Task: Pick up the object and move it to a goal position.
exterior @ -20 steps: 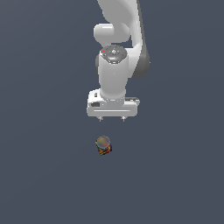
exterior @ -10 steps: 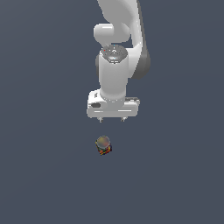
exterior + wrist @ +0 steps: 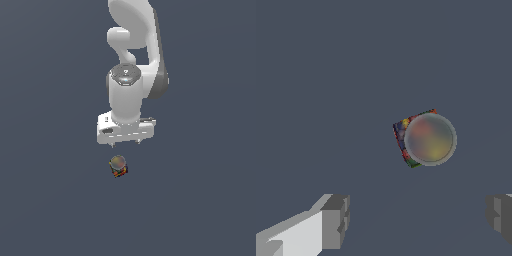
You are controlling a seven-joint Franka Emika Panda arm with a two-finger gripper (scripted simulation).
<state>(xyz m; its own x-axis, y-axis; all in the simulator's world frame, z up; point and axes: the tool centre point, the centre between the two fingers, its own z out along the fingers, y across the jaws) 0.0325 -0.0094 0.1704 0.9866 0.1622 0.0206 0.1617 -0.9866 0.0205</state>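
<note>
Grey floor: object lies here, alone.
Object vs gripper: just below it in exterior view, apart, not between fingers.
Gripper: spread wide, empty.

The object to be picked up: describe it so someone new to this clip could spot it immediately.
Start at the white arm and follow it down to its end effector. Just below that in the exterior view, apart from it on the plain dark grey floor, sits the object. It is tiny and blocky with red, orange and green patches under a greyish rounded top, the only coloured thing there.
</note>
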